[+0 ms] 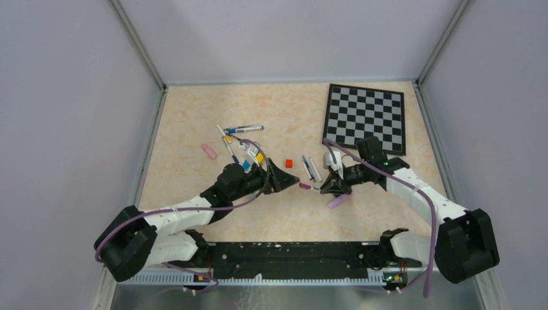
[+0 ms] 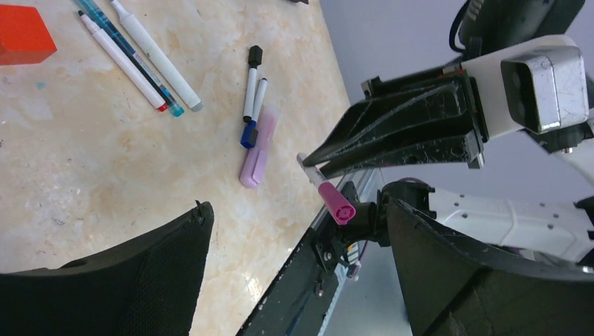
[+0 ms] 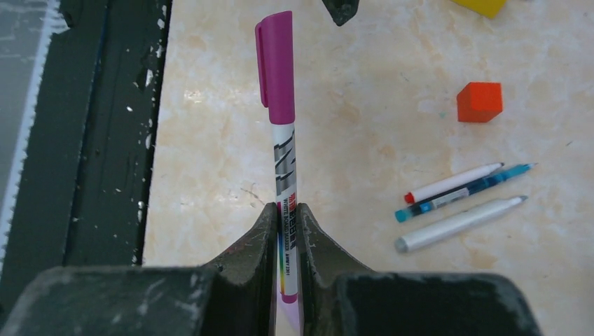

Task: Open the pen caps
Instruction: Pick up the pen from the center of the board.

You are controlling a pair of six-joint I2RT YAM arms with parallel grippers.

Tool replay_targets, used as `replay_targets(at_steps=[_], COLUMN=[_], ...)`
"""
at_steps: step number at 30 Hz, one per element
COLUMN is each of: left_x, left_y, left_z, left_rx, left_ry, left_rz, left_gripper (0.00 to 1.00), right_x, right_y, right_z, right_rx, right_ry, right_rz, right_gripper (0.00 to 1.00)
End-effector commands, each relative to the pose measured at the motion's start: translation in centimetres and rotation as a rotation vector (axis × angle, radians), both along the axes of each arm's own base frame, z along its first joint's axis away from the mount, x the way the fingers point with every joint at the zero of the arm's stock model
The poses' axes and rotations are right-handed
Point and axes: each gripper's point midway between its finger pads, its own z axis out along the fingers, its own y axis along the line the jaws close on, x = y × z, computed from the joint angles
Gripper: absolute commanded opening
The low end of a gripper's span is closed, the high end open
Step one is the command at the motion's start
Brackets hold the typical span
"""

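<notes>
Right gripper pinches a magenta-capped pen, seemingly midair.

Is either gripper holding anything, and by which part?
The right gripper clamps the magenta-capped pen by its white barrel's tail end; the left gripper is open, empty.

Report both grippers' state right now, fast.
Left gripper: open, holding nothing.
Right gripper: shut on the pen, its magenta cap on.

pen base: hidden in right pincer | red cube: cropped by edge
</notes>
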Motion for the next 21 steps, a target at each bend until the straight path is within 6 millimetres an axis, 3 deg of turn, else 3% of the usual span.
replay_targets(at_steps=[1, 10, 21], left_x=[2.2, 2.6, 2.7], left_y=[-1.4, -4.0, -5.0], left_z=[4.0, 3.7, 2.2], left_rx=[-0.131, -0.059, 0.046], left_ry=[-0.02, 0.016, 0.041], left_rz=[0.108, 0.154, 0.231], left_gripper=[0.91, 0.74, 0.51], right_x=[0.1, 0.8, 0.9], right_y=[1.2, 1.6, 1.7], right_z=[1.9, 1.6, 1.4], right_rx=[0.148, 0.173, 0.187], right_ry=[0.124, 0.195, 0.228], right_rz=[-0.097, -0.163, -0.188], right_gripper=[0.0, 0.0, 0.0])
